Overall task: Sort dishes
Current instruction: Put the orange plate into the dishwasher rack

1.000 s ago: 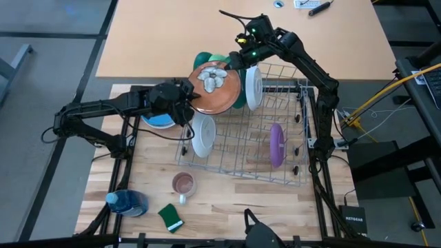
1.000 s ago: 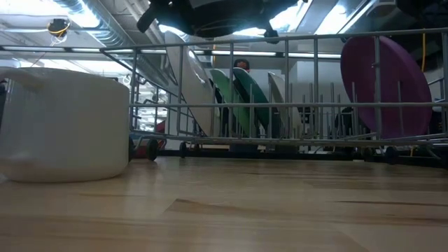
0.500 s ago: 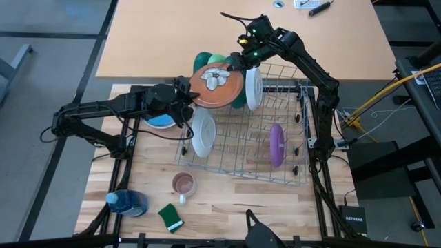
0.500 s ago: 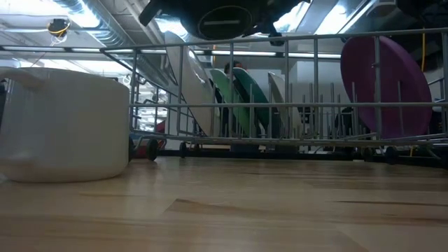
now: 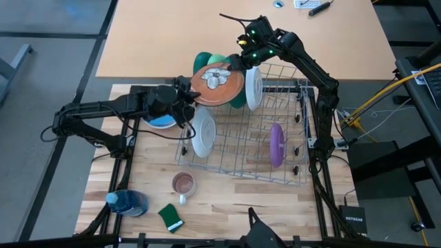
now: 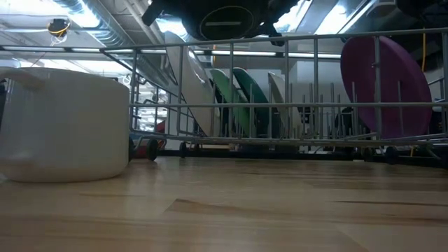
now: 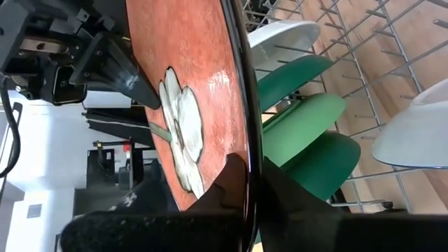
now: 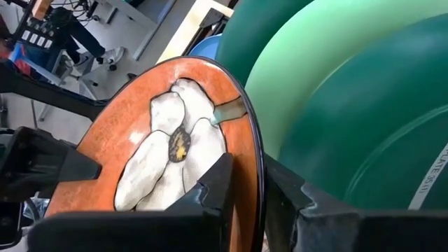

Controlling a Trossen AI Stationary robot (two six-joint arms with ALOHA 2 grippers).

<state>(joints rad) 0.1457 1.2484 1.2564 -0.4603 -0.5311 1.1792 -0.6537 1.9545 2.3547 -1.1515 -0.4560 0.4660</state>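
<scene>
An orange plate (image 5: 216, 84) with a white flower hangs flat above the back-left corner of the wire rack (image 5: 289, 176), held from both sides. The left gripper (image 5: 186, 93) pinches its near-left rim, fingers pressed tight on the edge. The right gripper (image 5: 238, 60) sits at the far rim with its fingers (image 8: 217, 185) straddling the edge, slightly parted; I can't tell if they grip. Under the plate, green plates (image 6: 241, 98) stand in the rack, with white plates (image 5: 203, 134) and a purple plate (image 5: 276, 145) in other slots. A blue plate (image 5: 160, 121) lies beside the rack.
</scene>
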